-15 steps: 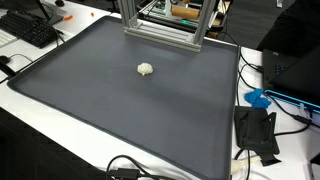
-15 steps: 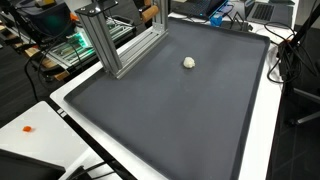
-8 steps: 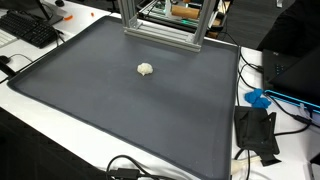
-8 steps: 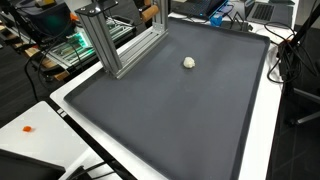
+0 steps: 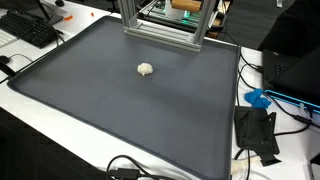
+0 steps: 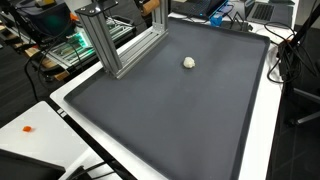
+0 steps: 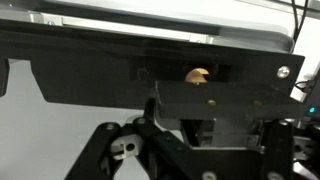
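Cream crumpled lump point(image 5: 146, 69) lies on a dark grey rubber mat point(image 5: 120, 115).
The black metal gripper point(image 7: 195, 150) shows in the wrist view; whether spread or pressed together, I cannot tell.

I see a white bench point(image 5: 40, 125) with a big dark grey mat point(image 5: 130, 110) covering most of it. Aluminium extrusion frame point(image 5: 160, 28) stands at the mat's far edge. Black keyboard point(image 5: 30, 28) sits off one corner, and black cables point(image 5: 130, 168) trail over the near edge. Cluttered desks behind. Light is even and soft.
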`<state>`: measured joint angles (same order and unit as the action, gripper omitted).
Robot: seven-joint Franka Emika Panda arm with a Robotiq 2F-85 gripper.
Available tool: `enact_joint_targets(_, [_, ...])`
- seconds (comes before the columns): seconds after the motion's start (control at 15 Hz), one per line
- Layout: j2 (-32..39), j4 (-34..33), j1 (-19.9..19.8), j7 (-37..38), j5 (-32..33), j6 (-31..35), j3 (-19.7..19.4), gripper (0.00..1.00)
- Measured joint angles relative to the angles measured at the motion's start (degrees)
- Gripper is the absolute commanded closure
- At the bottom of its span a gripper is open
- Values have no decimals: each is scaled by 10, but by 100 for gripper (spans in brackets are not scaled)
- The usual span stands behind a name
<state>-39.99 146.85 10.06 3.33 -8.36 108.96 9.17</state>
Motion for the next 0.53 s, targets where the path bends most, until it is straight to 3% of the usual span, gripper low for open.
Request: enact_joint_targets(0.53, [54, -77, -1, 0, 26, -2, 7, 44])
